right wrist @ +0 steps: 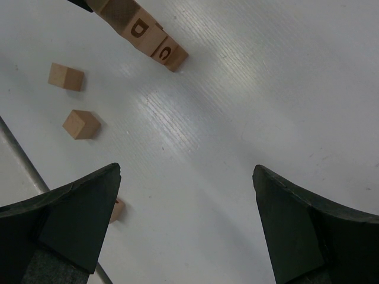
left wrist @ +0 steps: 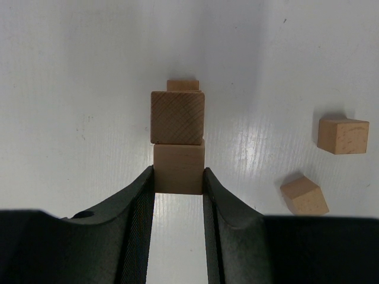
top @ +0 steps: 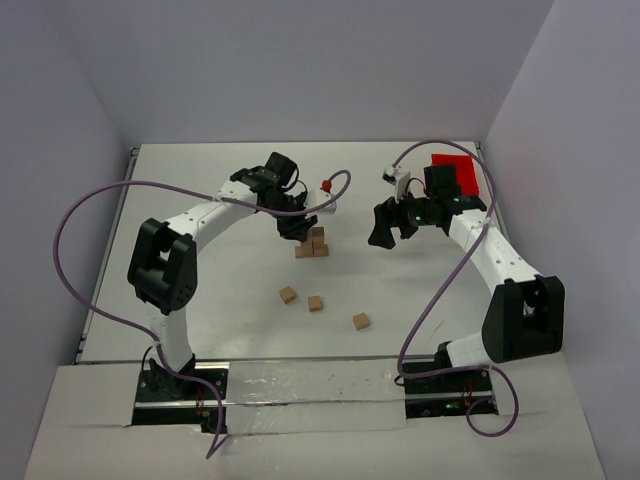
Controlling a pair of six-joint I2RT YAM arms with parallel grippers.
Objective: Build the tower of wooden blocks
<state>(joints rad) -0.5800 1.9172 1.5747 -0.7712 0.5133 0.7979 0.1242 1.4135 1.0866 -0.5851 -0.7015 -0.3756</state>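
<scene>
A white surface (top: 220, 300) carries the whole job, with both arms bolted at its near edge. The left arm (top: 200, 215) reaches in over the middle, while the right arm (top: 490, 250) bends back toward the far right corner, beside the red bin (top: 455, 170).

The right hand (top: 396, 232) hangs with its jaws spread wide and nothing between them. It is well apart from the stack, most likely parked there so it cannot knock the work.

The left hand (top: 293, 225) is at the tower (top: 314, 243), a small pile of tan cubes near the centre of the surface, two side by side at the base and more above. Its jaws are clamped on one wood block (left wrist: 179, 167), pressing on two opposite faces. That grip probably keeps the cube square as it meets its neighbour. In the left wrist view the cube touches the next cube of the stack, but whether it sits fully home cannot be told.

Three loose blocks (top: 315, 303) lie scattered on the near side of the tower, apart from one another and within either arm's reach. They appear to be the remaining supply, so the build looks only partly done.
</scene>
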